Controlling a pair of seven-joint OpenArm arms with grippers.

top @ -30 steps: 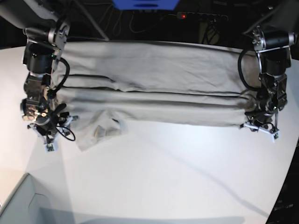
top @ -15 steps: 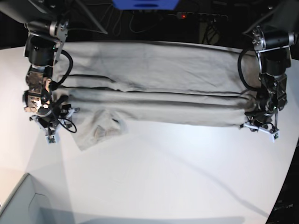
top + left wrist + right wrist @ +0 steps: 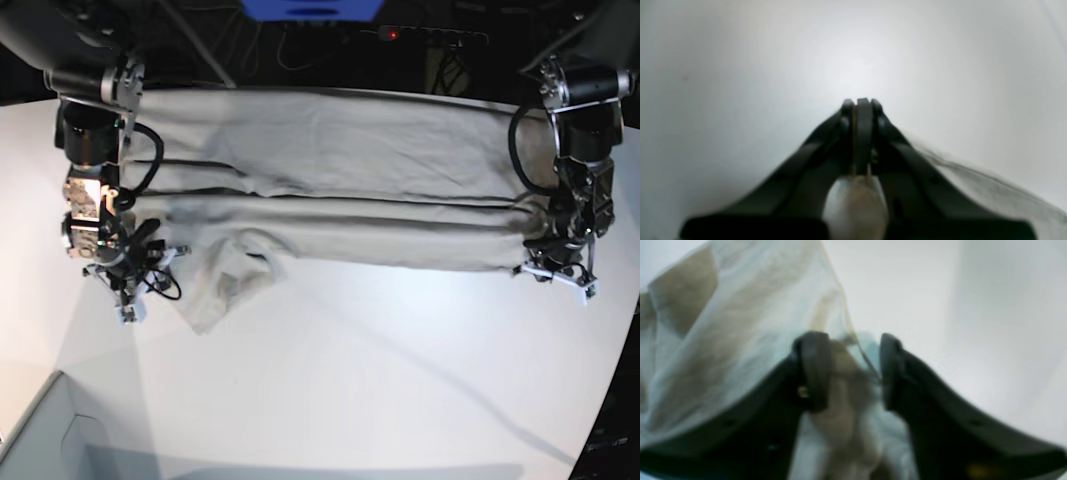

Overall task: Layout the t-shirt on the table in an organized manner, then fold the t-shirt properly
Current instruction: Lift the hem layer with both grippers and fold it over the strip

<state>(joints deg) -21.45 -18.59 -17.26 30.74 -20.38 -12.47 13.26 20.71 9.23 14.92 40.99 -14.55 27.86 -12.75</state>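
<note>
The light grey-beige t-shirt (image 3: 330,150) lies in long folded bands across the far side of the white table (image 3: 350,380). A loose flap hangs at its lower left. My left gripper (image 3: 557,272) is at the shirt's right end. In the left wrist view it (image 3: 862,101) is shut, with cloth (image 3: 990,196) trailing beside it. My right gripper (image 3: 128,300) is at the shirt's left end. In the right wrist view its jaws (image 3: 851,370) are still open and closing around the shirt's edge, not yet gripping it.
A pale grey box corner (image 3: 50,440) sits at the near left. The table's curved edge (image 3: 622,340) runs down the right side. Dark cables and a power strip (image 3: 420,36) lie beyond the far edge.
My right gripper has moved right and toward the near edge, and the shirt's loose lower-left flap has shifted with it. The left arm has not moved.
</note>
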